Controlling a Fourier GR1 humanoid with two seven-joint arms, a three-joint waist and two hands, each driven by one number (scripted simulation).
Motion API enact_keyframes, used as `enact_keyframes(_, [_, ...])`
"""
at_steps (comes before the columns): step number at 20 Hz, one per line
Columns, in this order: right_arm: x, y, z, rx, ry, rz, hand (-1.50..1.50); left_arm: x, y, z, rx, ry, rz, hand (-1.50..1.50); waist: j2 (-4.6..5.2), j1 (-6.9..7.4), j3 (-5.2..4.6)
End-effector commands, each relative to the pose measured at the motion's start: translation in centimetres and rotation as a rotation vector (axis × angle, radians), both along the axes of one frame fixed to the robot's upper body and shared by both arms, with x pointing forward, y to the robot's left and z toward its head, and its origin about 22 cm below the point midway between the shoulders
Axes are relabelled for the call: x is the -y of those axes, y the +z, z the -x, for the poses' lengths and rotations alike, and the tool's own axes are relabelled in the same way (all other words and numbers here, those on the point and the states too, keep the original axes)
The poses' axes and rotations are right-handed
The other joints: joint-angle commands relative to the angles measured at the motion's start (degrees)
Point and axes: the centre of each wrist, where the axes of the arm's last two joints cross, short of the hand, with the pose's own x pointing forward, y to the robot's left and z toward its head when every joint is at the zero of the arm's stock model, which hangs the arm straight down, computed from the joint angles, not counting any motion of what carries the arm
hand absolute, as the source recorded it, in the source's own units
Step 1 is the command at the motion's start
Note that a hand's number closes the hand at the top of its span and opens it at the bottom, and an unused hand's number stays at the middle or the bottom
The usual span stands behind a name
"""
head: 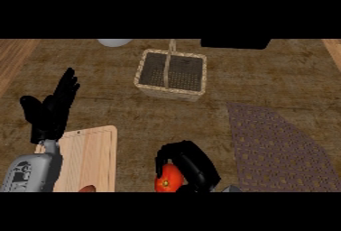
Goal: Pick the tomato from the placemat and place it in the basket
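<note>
Currently the tomato [168, 177] is held in the right hand [190, 167], whose black fingers are curled round it from above and from the right — only the red left side of the fruit is seen. Hand and tomato are found near the lower edge of the view, left of the placemat [276, 144] and clear of it, over the brown counter [120, 108]. The basket [171, 74] is placed well apart, toward the top centre, its handle seen across the dark inside. The left hand [52, 113] is shown at the left with fingers straight and spread, pointing up, nothing gripped. A wooden cutting board [93, 158] is laid just beside the left forearm. A pale round object [114, 43] and a black object [235, 43] are cut off at the top edge.
</note>
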Motion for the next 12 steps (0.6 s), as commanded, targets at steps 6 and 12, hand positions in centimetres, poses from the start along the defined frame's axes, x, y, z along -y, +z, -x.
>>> enact_keyframes(6, [-5.9,7.4,6.4,0.065,-0.121,-0.234,1.50,-0.4,0.4,-0.3,0.003,0.016,-0.019,0.00,-0.57,-0.96,-0.27])
enact_keyframes(12, [-6.9,12.5,5.3,0.090,-0.251,-0.272,1.50,-0.2,-0.4,-0.5,-0.011,0.011,-0.008,0.00,-0.13,-1.28,-0.38])
